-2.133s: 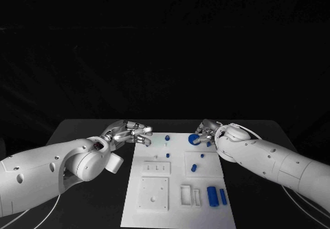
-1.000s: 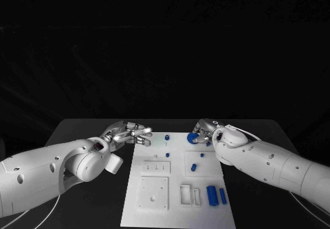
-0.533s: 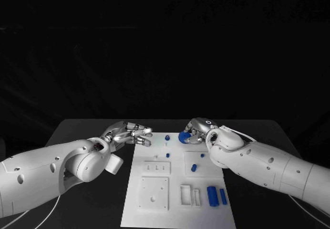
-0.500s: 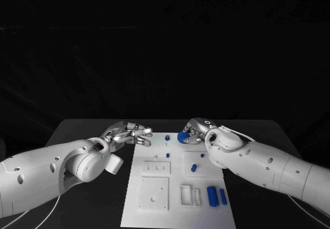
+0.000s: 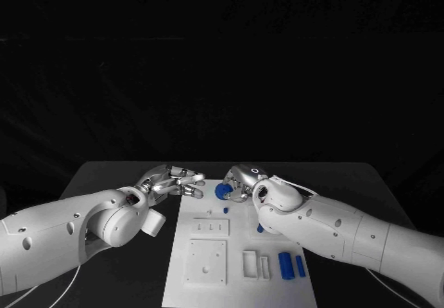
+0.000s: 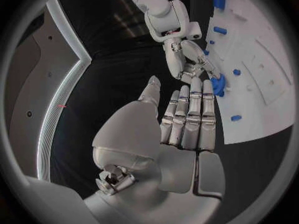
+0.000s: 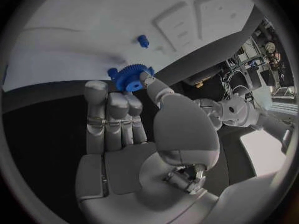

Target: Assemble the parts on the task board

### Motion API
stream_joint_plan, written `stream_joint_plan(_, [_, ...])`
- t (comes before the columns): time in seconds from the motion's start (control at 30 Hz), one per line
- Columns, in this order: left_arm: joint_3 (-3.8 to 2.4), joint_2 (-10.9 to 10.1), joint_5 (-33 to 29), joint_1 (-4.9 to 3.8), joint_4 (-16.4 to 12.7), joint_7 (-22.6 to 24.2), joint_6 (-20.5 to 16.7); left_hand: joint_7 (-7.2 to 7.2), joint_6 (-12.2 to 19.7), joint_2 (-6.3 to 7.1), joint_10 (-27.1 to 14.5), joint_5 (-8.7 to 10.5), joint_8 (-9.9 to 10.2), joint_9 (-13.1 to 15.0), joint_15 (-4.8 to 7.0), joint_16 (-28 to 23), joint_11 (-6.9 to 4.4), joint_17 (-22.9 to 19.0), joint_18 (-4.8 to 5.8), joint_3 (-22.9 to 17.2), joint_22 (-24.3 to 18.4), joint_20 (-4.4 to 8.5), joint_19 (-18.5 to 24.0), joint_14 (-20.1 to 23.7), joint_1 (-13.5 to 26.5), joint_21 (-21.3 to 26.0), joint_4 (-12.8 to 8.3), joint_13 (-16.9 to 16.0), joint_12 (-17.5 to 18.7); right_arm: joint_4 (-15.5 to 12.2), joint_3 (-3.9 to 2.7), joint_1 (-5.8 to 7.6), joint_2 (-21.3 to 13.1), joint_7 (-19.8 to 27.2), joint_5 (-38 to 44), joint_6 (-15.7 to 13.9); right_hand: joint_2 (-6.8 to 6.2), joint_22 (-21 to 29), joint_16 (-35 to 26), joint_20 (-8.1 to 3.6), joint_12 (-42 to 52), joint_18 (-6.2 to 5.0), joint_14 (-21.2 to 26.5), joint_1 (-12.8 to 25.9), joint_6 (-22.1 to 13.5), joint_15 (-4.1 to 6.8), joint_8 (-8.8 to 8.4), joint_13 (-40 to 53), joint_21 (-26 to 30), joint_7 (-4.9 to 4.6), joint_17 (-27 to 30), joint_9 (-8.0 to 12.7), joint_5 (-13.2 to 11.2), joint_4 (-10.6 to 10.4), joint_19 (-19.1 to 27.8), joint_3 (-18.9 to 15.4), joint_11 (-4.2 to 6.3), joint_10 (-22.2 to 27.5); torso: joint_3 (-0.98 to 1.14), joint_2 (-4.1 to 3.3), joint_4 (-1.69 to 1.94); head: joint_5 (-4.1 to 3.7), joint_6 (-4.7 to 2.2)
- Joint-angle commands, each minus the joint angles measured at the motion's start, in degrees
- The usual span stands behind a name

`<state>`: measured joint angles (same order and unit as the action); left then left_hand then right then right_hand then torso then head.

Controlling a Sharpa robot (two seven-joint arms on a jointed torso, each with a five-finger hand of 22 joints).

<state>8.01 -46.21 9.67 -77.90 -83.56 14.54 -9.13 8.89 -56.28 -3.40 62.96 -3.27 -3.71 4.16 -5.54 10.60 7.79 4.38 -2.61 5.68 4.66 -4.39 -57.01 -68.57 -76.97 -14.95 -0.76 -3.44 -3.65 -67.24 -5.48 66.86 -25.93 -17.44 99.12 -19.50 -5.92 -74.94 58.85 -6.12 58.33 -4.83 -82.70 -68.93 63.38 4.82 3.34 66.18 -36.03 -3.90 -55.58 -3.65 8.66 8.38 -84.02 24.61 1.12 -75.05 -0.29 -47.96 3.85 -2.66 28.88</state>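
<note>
Two blue cylinders (image 5: 291,264) are seen lying at the near right of the white task board (image 5: 236,282). Farther back, a blue gear (image 5: 223,191) is pinched by the right hand (image 5: 242,182) above the board's far edge. Beside it, the left hand (image 5: 172,181) is held empty, fingers loosely extended.

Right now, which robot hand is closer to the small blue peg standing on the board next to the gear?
The right. The right robot hand, holding the blue gear, sits just above the small blue peg. The left robot hand is off the task board, farther away.
</note>
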Motion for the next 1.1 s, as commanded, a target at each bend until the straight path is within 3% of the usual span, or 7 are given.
stream_joint_plan(0.03, [-0.05,0.29,-0.06,0.00,-0.13,0.58,0.52,0.09,0.44,-0.07,-0.49,0.09,0.07,0.10,-0.07,-0.21,-0.05,-0.03,0.04,-0.05,-0.08,-0.34,-0.11,0.26,0.29,0.28,-0.31,-0.05,0.12,1.04,0.11,-0.09,1.07,0.32,1.75,-0.56,-0.32,-1.42,-0.20,0.11,-0.23,0.61,-0.37,-0.58,2.42,-0.04,0.21,-0.06,-0.34,-0.56,0.06,-0.06,0.28,-0.03,-2.89,0.19,0.05,0.05,-0.01,0.04,-0.06,0.16,-0.04])
stream_joint_plan(0.17, [-0.05,0.53,-0.06,0.00,-0.12,0.58,0.57,0.09,0.44,-0.07,-0.49,0.09,0.07,0.10,-0.07,-0.21,-0.05,-0.03,0.04,-0.05,-0.08,-0.34,-0.11,0.26,0.29,0.28,-0.31,-0.05,0.12,2.89,0.22,-0.24,2.64,0.22,2.03,0.07,-0.37,-1.45,-0.22,0.10,-0.28,0.61,-0.37,-0.52,2.37,-0.02,0.19,-0.10,-0.42,-0.59,0.09,-0.05,0.28,-0.05,-2.90,0.09,0.03,0.07,-0.06,-0.04,0.03,0.12,-0.10])
stream_joint_plan(0.37, [-0.05,0.89,-0.06,0.00,-0.01,0.56,0.65,0.09,0.44,-0.07,-0.49,0.09,0.07,0.10,-0.07,-0.21,-0.05,-0.03,0.04,-0.05,-0.08,-0.34,-0.11,0.26,0.29,0.28,-0.31,-0.05,0.12,5.09,0.32,-1.02,4.41,0.16,2.16,0.64,-0.31,-1.41,-0.31,0.10,-0.38,0.59,-0.34,-0.53,2.26,-0.03,0.21,-0.17,-0.27,-0.60,0.18,-0.05,0.48,-0.08,-2.87,-0.06,0.03,0.12,0.07,-0.09,0.21,0.49,-0.01])
stream_joint_plan(0.57, [-0.05,1.06,-0.07,0.00,0.15,0.55,0.71,0.09,0.44,-0.07,-0.49,0.09,0.07,0.10,-0.07,-0.21,-0.05,-0.03,0.04,-0.05,-0.08,-0.34,-0.11,0.26,0.29,0.28,-0.31,-0.05,0.12,6.09,0.34,-1.43,5.42,-1.05,2.91,-0.16,-0.31,-1.41,-0.30,0.12,-0.38,0.60,-0.37,-0.62,2.24,-0.05,0.22,-0.18,-0.30,-0.60,0.19,-0.06,0.53,-0.01,-2.89,-0.12,0.03,0.10,-0.10,-0.09,0.47,0.35,0.05])
stream_joint_plan(0.8, [-0.05,1.05,-0.07,0.00,0.19,0.53,0.68,0.09,0.44,-0.07,-0.49,0.09,0.07,0.10,-0.07,-0.21,-0.05,-0.03,0.04,-0.05,-0.08,-0.34,-0.11,0.26,0.29,0.28,-0.31,-0.05,0.12,6.89,0.35,-1.54,5.73,-2.09,3.29,-0.19,-0.36,-1.41,-0.33,0.12,-0.41,0.60,-0.36,-0.69,2.25,-0.04,0.21,-0.21,-0.31,-0.61,0.23,-0.06,0.49,0.05,-2.90,-0.09,0.03,0.10,-0.04,-0.09,0.22,0.51,0.13])
stream_joint_plan(1.1, [-0.05,0.96,-0.07,0.00,0.12,0.50,0.69,0.09,0.44,-0.07,-0.49,0.09,0.07,0.10,-0.07,-0.21,-0.05,-0.03,0.04,-0.05,-0.08,-0.34,-0.11,0.26,0.29,0.28,-0.31,-0.05,0.12,7.14,0.35,-1.57,5.89,-3.27,3.37,-0.57,-0.40,-1.33,-0.56,0.13,-0.78,0.58,-0.30,-0.74,2.07,-0.06,0.20,-0.46,-0.11,-0.66,0.47,-0.04,0.42,0.10,-2.86,0.06,0.01,0.26,0.01,-0.07,0.30,0.46,0.11])
